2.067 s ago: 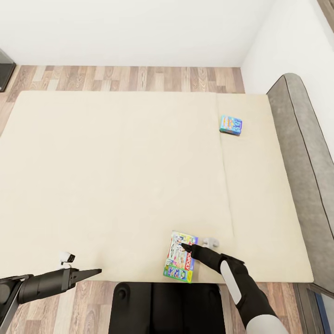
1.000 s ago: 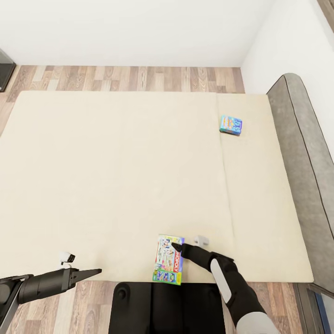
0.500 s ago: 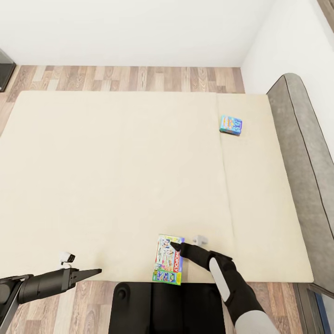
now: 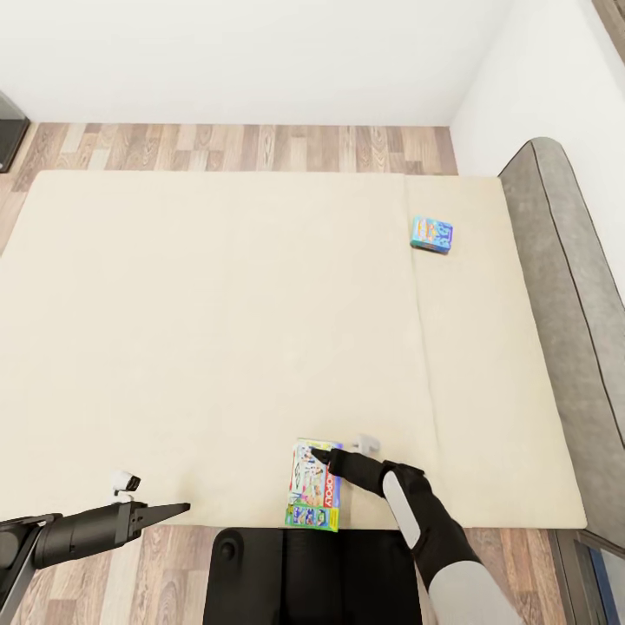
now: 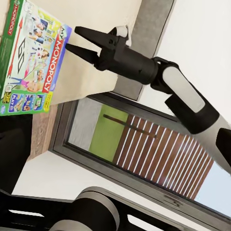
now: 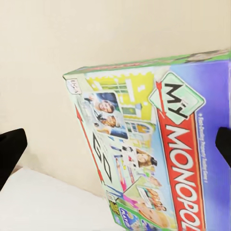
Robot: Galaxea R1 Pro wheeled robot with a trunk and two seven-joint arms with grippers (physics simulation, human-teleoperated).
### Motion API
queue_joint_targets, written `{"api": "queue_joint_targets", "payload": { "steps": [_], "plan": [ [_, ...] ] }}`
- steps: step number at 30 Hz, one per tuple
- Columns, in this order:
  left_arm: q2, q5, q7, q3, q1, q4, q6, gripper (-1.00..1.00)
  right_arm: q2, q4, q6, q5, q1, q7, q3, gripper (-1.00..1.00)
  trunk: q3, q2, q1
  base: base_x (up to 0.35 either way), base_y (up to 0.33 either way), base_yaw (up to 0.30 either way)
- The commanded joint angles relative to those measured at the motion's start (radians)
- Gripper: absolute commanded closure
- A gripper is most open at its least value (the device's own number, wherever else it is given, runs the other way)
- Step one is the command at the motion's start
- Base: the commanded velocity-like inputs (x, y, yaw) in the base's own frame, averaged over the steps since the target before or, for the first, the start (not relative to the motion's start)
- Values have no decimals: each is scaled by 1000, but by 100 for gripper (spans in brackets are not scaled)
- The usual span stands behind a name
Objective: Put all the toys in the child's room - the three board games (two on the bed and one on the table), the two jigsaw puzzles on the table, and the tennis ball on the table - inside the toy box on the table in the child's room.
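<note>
A white-and-green board game (image 4: 314, 484), lettered MY MONOPOLY, lies flat on the bed (image 4: 217, 330) at its near edge. It is also in the left wrist view (image 5: 29, 57) and the right wrist view (image 6: 159, 144). My right gripper (image 4: 318, 452) is open at the box's far right corner, its fingers (image 5: 89, 34) spread beside the box edge. A fingertip (image 6: 10, 149) shows at each side of the box. A smaller blue board game (image 4: 431, 233) lies far right on the mattress. My left gripper (image 4: 176, 509) hangs over the floor off the bed's near left edge, holding nothing.
A grey headboard (image 4: 564, 286) runs along the bed's right side. Wood floor (image 4: 243, 146) lies beyond the bed, with white walls behind. A dark cabinet corner (image 4: 9, 130) is at the far left. My black base (image 4: 312, 577) stands against the bed's near edge.
The white-and-green box slid left along the near edge with my right gripper beside it. In the last half second the right forearm shifted slightly left. The left arm stayed still.
</note>
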Motion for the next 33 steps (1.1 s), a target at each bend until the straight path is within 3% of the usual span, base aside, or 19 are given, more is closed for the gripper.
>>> {"api": "queue_joint_targets", "payload": {
  "steps": [1,9,33],
  "plan": [
    [0,-1,-4,0,-1,0,10,-100,1,34,-4,9,-5,-6,-4,-100,-1,-1,1,0,0,0],
    [0,-1,-4,0,-1,0,11,-100,1,76,-5,9,-23,-7,-4,-100,-1,-1,1,0,0,0],
    [0,-1,-4,0,-1,0,9,-100,1,70,3,11,-28,-5,-3,-100,-1,-1,1,0,0,0]
  ]
}}
